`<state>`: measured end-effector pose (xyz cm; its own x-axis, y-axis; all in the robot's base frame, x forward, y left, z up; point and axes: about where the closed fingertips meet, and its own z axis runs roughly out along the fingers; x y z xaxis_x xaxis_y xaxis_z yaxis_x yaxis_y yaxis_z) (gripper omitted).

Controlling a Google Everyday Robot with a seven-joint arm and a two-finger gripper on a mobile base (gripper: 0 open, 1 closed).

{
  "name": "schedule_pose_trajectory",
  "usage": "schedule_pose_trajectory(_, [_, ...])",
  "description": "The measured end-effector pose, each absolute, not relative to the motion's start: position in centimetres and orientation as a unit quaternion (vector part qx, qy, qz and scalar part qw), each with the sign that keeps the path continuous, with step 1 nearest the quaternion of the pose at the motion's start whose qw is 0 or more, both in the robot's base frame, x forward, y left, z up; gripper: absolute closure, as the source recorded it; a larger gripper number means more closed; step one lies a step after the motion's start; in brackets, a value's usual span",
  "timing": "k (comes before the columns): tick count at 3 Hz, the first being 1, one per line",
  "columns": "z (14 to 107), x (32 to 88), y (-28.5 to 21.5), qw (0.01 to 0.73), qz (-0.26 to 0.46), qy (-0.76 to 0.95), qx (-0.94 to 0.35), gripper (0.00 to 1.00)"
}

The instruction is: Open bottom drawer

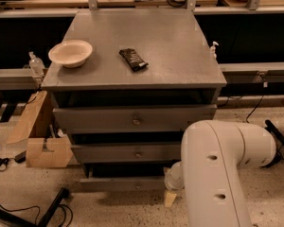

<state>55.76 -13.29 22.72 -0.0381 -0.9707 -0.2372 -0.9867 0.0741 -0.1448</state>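
Bottom drawer (118,184) sits lowest in the cabinet (170,51), just above the floor (109,208). Expect a rigid box, fairly heavy on its slides; take it by the small round centre knob (138,186), which is likely slick. Your pincer (170,196) hangs at the front panel's right end; it is spread wide open

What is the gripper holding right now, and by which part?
Cannot be told: the gripper sits low at the right end of the bottom drawer front, wide open, and the arm hides any contact.
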Motion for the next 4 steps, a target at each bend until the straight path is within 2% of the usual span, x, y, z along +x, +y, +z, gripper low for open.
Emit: schedule_pose_trajectory(4, [19.2, 56.1, -11.6, 0.122, 0.021, 0.726, -0.676, 0.0])
